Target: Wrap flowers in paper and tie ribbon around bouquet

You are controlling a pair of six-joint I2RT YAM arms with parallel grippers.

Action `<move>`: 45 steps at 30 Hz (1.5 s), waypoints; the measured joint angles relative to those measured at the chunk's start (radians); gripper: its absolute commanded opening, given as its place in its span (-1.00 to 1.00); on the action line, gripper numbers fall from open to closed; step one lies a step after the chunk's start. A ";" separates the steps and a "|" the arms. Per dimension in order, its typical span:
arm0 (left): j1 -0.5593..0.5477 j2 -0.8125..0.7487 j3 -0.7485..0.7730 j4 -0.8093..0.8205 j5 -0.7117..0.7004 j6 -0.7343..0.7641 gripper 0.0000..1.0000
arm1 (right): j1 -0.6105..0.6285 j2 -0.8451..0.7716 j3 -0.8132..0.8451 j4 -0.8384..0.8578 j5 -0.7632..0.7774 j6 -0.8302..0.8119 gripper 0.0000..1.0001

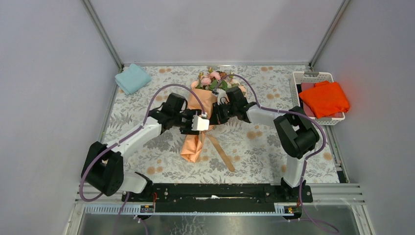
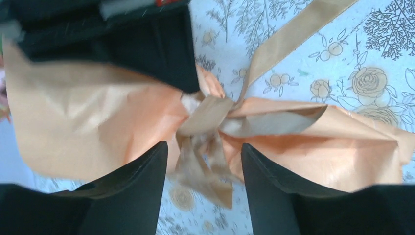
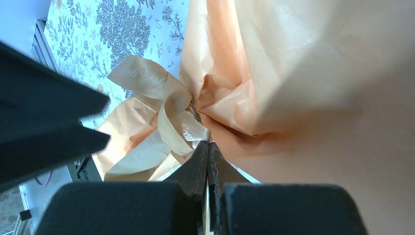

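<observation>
The bouquet lies mid-table: pink flowers (image 1: 213, 80) at the far end, the peach paper (image 1: 193, 147) narrowing to a tail toward me. A tan ribbon (image 2: 208, 115) is knotted round the cone's neck, and one long end (image 1: 221, 152) trails over the cloth. My left gripper (image 2: 204, 152) is open over the knot; a blurred loose ribbon end hangs between its fingers (image 2: 142, 186) without touching either. From the other side my right gripper (image 3: 208, 144) is shut, its tips pinching the ribbon (image 3: 178, 125) right at the knot, against the paper (image 3: 293, 63).
A folded light blue cloth (image 1: 132, 78) lies at the far left corner. At the far right stands a white basket (image 1: 313, 74) holding a bright orange cloth (image 1: 324, 98). Grey walls close in the floral table cover (image 1: 147, 152) on three sides.
</observation>
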 measured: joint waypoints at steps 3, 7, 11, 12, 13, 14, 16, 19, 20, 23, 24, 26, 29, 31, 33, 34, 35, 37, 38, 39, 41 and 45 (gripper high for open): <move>0.055 -0.016 0.034 -0.074 -0.004 -0.041 0.51 | 0.000 0.000 -0.010 0.019 0.000 0.014 -1.00; 0.136 0.014 0.046 -0.140 -0.020 -0.133 0.62 | 0.000 0.000 -0.014 0.028 0.000 0.027 -1.00; 0.145 0.065 0.050 -0.172 -0.016 -0.229 0.28 | 0.000 0.000 -0.024 0.049 0.000 0.040 -1.00; 0.145 0.074 0.049 -0.172 -0.016 -0.251 0.17 | 0.000 0.000 -0.028 0.053 0.000 0.042 -1.00; 0.145 0.079 0.049 -0.168 -0.016 -0.266 0.06 | 0.000 0.000 -0.032 0.058 0.000 0.043 -1.00; 0.145 0.081 0.048 -0.160 -0.018 -0.279 -0.04 | 0.000 0.000 -0.035 0.060 0.000 0.046 -1.00; 0.145 0.082 0.045 -0.137 -0.025 -0.303 -0.22 | 0.000 0.000 -0.039 0.064 0.000 0.047 -1.00; 0.145 0.087 0.028 -0.079 -0.048 -0.314 -0.58 | 0.000 0.000 -0.039 0.066 0.001 0.047 -1.00; 0.145 0.090 0.022 -0.064 -0.055 -0.313 -0.74 | 0.000 0.000 -0.039 0.067 0.001 0.047 -1.00; 0.145 0.101 0.010 -0.035 -0.072 -0.305 -1.00 | 0.000 -0.001 -0.039 0.067 0.003 0.047 -1.00; 0.145 0.103 0.007 -0.029 -0.075 -0.296 -1.00 | 0.000 -0.004 -0.043 0.068 0.006 0.047 -1.00; 0.146 0.103 0.001 -0.021 -0.081 -0.286 -1.00 | 0.000 -0.018 -0.060 0.066 0.021 0.047 -1.00; 0.164 0.103 -0.032 -0.004 -0.090 -0.241 -1.00 | -0.002 -0.057 -0.106 0.065 0.053 0.051 -1.00; 0.190 0.103 -0.060 -0.002 -0.097 -0.203 -1.00 | -0.004 -0.079 -0.139 0.065 0.069 0.054 -1.00; 0.209 0.103 -0.082 0.003 -0.105 -0.161 -1.00 | -0.007 -0.097 -0.173 0.064 0.095 0.058 -1.00; 0.216 0.104 -0.092 0.009 -0.110 -0.139 -1.00 | -0.010 -0.105 -0.190 0.062 0.112 0.060 -1.00; 0.221 0.105 -0.100 0.016 -0.116 -0.117 -1.00 | -0.014 -0.113 -0.207 0.061 0.124 0.063 -1.00; 0.230 0.108 -0.115 0.035 -0.127 -0.065 -1.00 | -0.031 -0.128 -0.248 0.063 0.152 0.071 -1.00; 0.233 0.109 -0.122 0.046 -0.132 -0.040 -1.00 | -0.043 -0.133 -0.269 0.066 0.164 0.077 -1.00; 0.237 0.111 -0.130 0.057 -0.137 -0.014 -1.00 | -0.064 -0.139 -0.296 0.066 0.178 0.083 -1.00; 0.245 0.113 -0.145 0.071 -0.144 0.030 -1.00 | -0.097 -0.142 -0.327 0.064 0.197 0.090 -1.00; 0.256 0.115 -0.162 0.073 -0.145 0.095 -1.00 | -0.134 -0.147 -0.339 0.077 0.187 0.103 -1.00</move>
